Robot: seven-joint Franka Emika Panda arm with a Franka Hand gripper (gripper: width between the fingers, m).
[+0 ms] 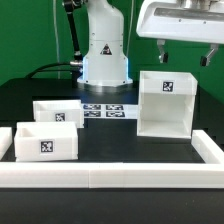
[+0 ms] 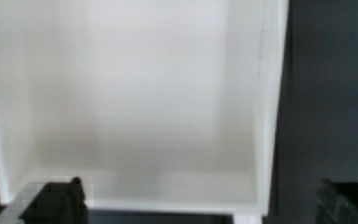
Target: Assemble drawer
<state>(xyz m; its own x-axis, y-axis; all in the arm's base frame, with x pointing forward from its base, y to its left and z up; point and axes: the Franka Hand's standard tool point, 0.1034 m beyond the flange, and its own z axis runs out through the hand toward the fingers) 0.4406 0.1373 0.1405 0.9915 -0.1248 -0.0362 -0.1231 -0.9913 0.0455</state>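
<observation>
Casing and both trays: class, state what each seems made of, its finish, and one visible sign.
The casing looks like white plastic, matte: thin even walls, soft shading, no glare. The nearer tray and the farther tray seem the same matte white plastic, with equally thin, smooth, uniform walls; painted wood cannot be excluded.

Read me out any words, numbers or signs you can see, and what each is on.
No readable words or numbers anywhere.
Triangular sign on the robot base: its symbol is too small to read.
Square black-and-white tags on the casing, nearer tray, farther tray and marker board: patterns only, no text.
</observation>
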